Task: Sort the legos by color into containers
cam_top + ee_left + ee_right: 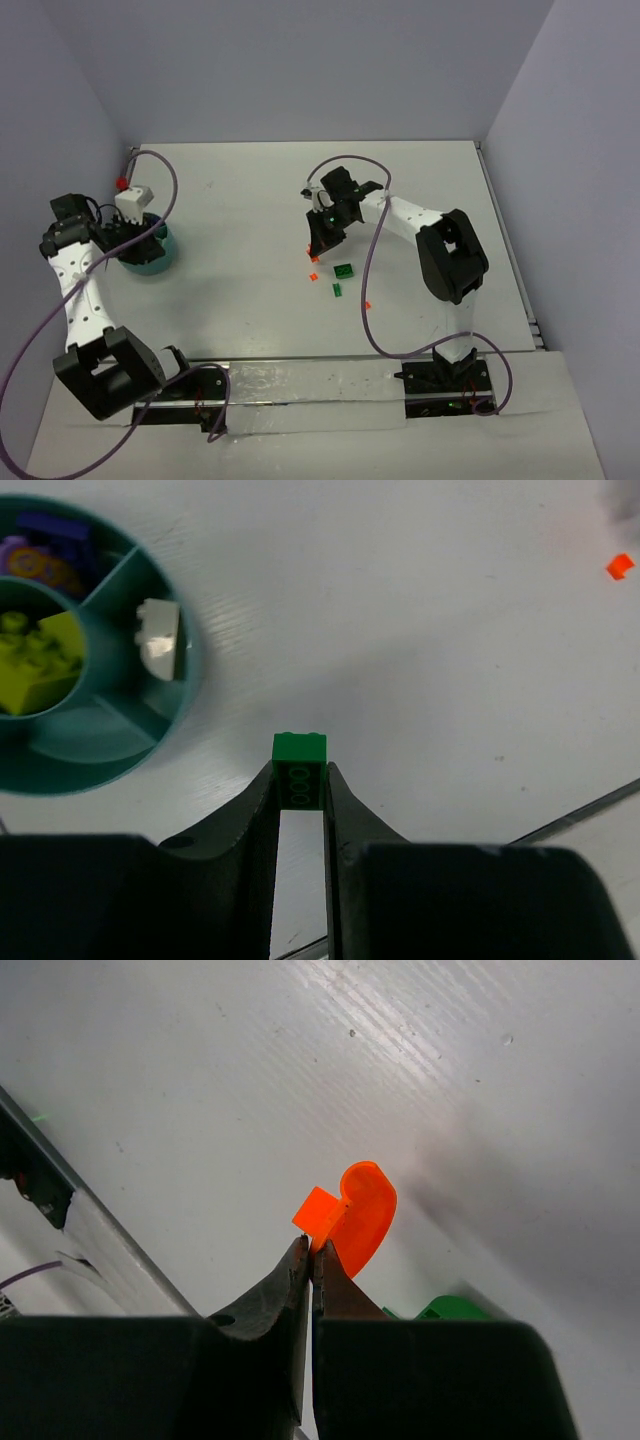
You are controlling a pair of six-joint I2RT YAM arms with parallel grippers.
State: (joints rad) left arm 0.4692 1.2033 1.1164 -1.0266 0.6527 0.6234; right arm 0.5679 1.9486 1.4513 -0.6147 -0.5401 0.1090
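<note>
The teal bowl (160,262) with dividers stands at the left. In the left wrist view its rim (190,670) shows, with lime green bricks (35,660), purple pieces (40,550) and a white piece (160,640) in separate compartments. My left gripper (299,770), which also shows in the top view (138,245), is shut on a dark green brick (299,750) held above the table beside the bowl. My right gripper (312,1243), in the top view at mid-table (316,248), is shut on the edge of a round orange piece (365,1210).
Loose on the table below the right gripper lie a dark green brick (343,271), a small green bit (337,291) and small orange bits (313,277) (368,304). A green piece (455,1308) shows beside the right fingers. An orange bit (620,567) lies far right.
</note>
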